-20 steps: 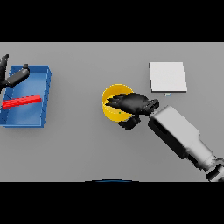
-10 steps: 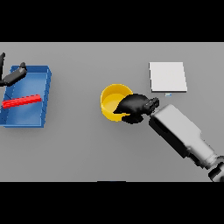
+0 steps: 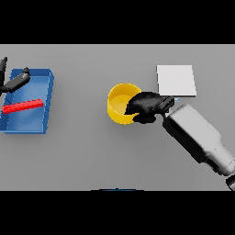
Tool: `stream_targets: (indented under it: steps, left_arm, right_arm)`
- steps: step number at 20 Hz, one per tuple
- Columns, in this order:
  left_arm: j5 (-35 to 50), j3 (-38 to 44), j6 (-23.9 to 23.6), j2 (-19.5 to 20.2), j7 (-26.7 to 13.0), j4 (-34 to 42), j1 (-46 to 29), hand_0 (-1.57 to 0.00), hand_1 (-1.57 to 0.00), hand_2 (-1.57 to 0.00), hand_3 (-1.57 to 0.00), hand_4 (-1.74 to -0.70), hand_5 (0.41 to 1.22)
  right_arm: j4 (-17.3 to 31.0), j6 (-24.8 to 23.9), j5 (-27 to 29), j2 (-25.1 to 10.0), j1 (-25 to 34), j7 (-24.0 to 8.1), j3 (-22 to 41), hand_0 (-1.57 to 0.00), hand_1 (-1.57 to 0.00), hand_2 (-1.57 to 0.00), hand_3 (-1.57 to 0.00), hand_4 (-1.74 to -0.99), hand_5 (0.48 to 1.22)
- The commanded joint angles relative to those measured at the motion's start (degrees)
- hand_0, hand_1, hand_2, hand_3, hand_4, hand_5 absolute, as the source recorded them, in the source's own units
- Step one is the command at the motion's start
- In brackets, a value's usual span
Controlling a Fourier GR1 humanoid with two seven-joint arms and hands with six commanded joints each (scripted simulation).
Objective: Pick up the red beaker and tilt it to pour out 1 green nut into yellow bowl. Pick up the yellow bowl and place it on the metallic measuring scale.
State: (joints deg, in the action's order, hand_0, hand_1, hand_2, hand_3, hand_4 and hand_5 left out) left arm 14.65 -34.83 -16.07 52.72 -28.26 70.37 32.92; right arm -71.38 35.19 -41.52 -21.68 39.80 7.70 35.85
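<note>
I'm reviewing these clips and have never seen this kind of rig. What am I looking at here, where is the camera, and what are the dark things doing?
This is a humanoid robot at a grey table, seen from its own head, looking down. The dark shapes are its hands on white and grey arms. The right hand comes in from the lower right and is curled on the right-hand rim of a yellow bowl; the bowl has not reached the pale square scale beyond it. The left hand shows at the far left edge, over the corner of a blue tray with a red bar-shaped object in it; I cannot tell its finger pose.
</note>
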Motion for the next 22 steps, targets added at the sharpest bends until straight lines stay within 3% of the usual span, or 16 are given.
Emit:
stream_targets:
  steps: [1,2,8,10,13,15,22]
  left_arm:
    - [0.2,0.2,0.5,0.4,0.3,0.0,0.1,0.00,0.00,0.00,0.00,-0.80,0.723]
    - [-0.2,-0.1,0.4,0.2,0.7,-0.5,-0.2,0.00,0.00,0.00,0.00,-0.80,0.721]
    - [0.1,0.0,0.6,-0.1,0.7,-0.3,0.1,0.00,0.00,0.00,0.00,-0.81,0.723]
    - [0.4,0.6,0.8,0.7,0.7,0.1,0.2,0.00,0.00,0.00,0.00,-0.80,0.723]
    - [0.2,0.7,0.9,1.3,0.9,0.3,0.4,0.00,0.00,0.00,0.00,-0.80,0.730]
    - [0.3,0.6,0.5,0.8,1.0,0.4,0.1,0.00,0.00,0.00,0.00,-0.81,0.741]
    - [0.0,0.0,-0.2,1.9,-3.6,3.3,0.2,0.00,0.00,0.00,0.00,-0.82,0.750]
  right_arm:
    - [-0.9,0.7,0.3,-0.8,0.4,-0.7,-0.6,-1.55,-1.55,-1.49,-1.33,-1.732,1.215]
    - [-2.6,1.5,0.5,-1.5,0.6,-2.3,-0.9,-1.55,-1.55,-1.51,-1.38,-1.731,1.216]
    - [-8.8,5.2,3.1,-4.5,1.7,-7.4,-4.5,-1.57,-1.57,-1.55,-1.26,-1.721,1.219]
    - [-9.5,5.4,3.5,-6.1,1.0,-7.2,-5.3,-1.57,-1.57,-1.56,-1.25,-1.720,1.219]
    - [-8.8,3.7,2.6,-8.9,2.8,-4.3,-5.9,-1.57,-1.57,-1.57,-1.26,-1.719,1.220]
    - [-6.5,2.1,2.0,-9.9,4.5,-4.2,-7.0,-1.57,-1.57,-1.57,-1.33,-1.720,1.221]
    - [5.8,-3.4,1.7,-12.2,7.5,-3.2,-10.7,-1.57,-1.57,-1.57,-1.21,-1.720,1.221]
